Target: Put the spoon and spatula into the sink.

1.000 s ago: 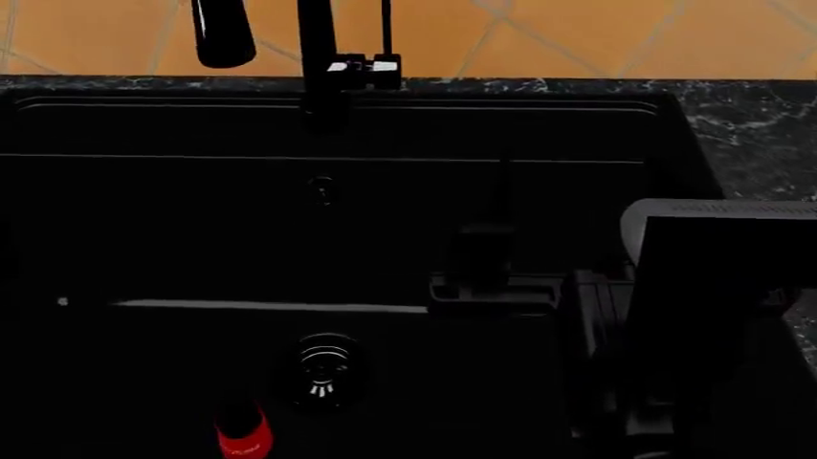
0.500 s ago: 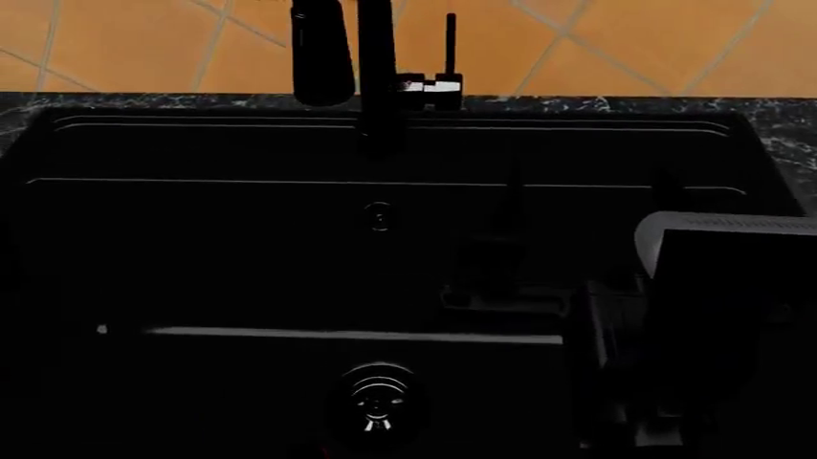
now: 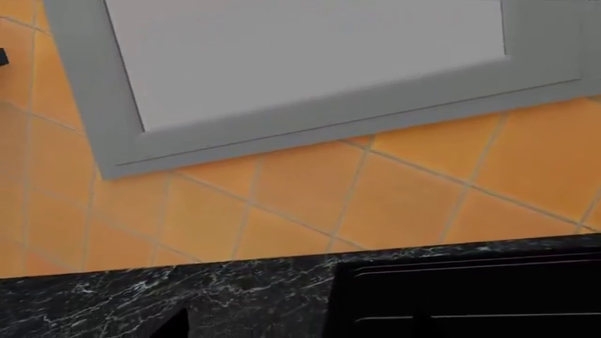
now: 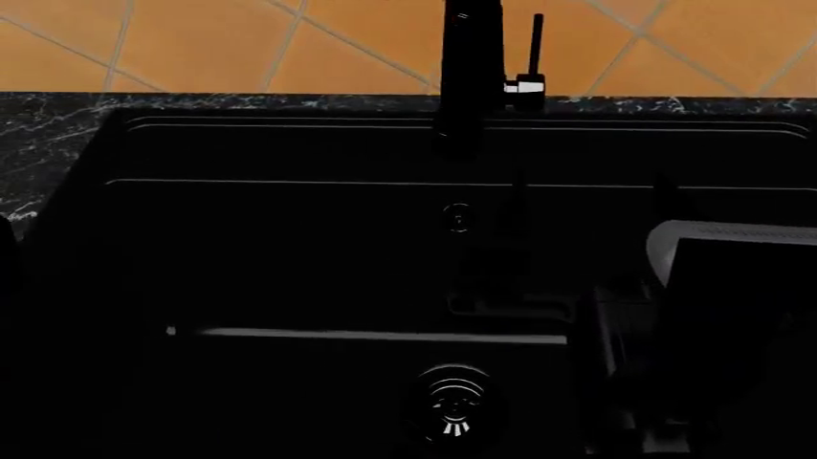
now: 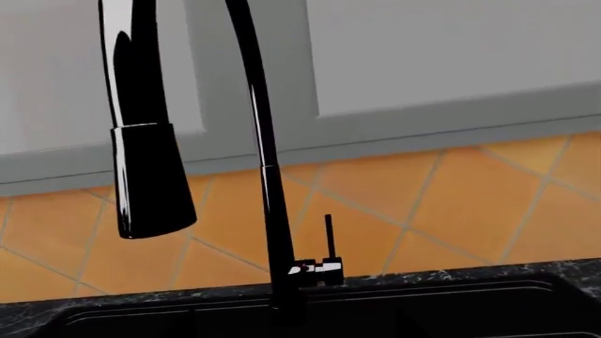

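The spoon and the spatula are out of view in every frame. The black sink (image 4: 255, 249) fills the head view, with its round metal drain (image 4: 453, 416) near the front. My right arm (image 4: 734, 296) reaches in from the right. The dark shape of my right gripper (image 4: 506, 282) hangs over the basin, and its fingers are lost against the black. The right wrist view looks at the faucet (image 5: 267, 176) and the sink's back rim (image 5: 451, 299). The left wrist view shows the sink's corner (image 3: 469, 296) and a dark fingertip (image 3: 174, 325) over the marble.
The tall black faucet (image 4: 470, 67) stands at the middle of the sink's back edge, its spray head (image 5: 150, 176) hanging down. Black white-veined marble countertop (image 4: 38, 143) surrounds the basin. Orange tiled wall (image 4: 255, 48) and grey cabinets (image 3: 310, 63) lie behind.
The head view has swung left, so the faucet and drain slid right in the picture. A red object at the bottom edge one second ago has left the view.
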Robot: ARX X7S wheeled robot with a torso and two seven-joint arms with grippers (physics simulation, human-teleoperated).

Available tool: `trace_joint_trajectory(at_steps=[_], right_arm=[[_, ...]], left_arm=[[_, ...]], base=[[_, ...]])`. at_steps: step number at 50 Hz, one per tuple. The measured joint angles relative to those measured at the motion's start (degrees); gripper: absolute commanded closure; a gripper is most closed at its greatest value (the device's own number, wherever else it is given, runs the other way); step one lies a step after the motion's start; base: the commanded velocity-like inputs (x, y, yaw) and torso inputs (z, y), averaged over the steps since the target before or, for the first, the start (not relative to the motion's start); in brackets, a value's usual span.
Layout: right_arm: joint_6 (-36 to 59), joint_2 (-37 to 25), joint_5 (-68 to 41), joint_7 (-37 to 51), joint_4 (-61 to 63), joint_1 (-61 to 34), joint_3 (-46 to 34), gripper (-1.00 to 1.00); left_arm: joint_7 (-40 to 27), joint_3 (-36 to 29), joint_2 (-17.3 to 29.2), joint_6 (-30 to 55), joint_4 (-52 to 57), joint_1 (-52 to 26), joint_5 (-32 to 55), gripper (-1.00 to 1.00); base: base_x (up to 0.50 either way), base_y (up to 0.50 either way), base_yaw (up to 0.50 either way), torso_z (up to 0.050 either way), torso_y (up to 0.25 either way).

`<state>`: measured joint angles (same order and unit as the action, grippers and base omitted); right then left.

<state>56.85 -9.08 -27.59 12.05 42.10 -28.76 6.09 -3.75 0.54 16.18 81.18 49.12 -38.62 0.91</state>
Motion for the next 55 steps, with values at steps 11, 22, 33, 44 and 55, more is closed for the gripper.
trace_joint_trajectory(at_steps=[11,22,33,44,55], right_arm=[[-1.9,-0.3,-0.4,-0.6,-1.3,1.0,0.4,-1.0],[-5.0,-0.3,-0.3,-1.5,-3.8,2.8,0.1,-1.0],[-7.2,-0.2,-0.3,-2.0,-5.8,4.2,-0.3,-1.0],[-8.9,-0.3,-0.4,-2.3,-7.7,5.1,-0.7,-1.0],[-10.1,-0.5,-0.6,-2.4,-9.0,5.7,-0.9,-1.0]], left_arm=[[16.5,-3.6,-5.0,5.6,-5.9,-3.6,-20.0,-1.0],[57.3,-2.0,-11.2,6.1,-17.2,-7.2,-74.4,-1.0],[69.5,1.1,-13.6,6.9,-22.2,-8.0,-94.2,-1.0],[68.6,5.2,-15.1,7.9,-25.2,-9.2,-94.2,-1.0],[62.7,9.2,-15.8,8.5,-28.4,-12.0,-85.3,-1.0]], base=[[0.0,0.0,0.0,0.0,0.0],[0.0,0.0,0.0,0.0,0.0],[0.0,0.0,0.0,0.0,0.0],[0.0,0.0,0.0,0.0,0.0],[0.0,0.0,0.0,0.0,0.0]])
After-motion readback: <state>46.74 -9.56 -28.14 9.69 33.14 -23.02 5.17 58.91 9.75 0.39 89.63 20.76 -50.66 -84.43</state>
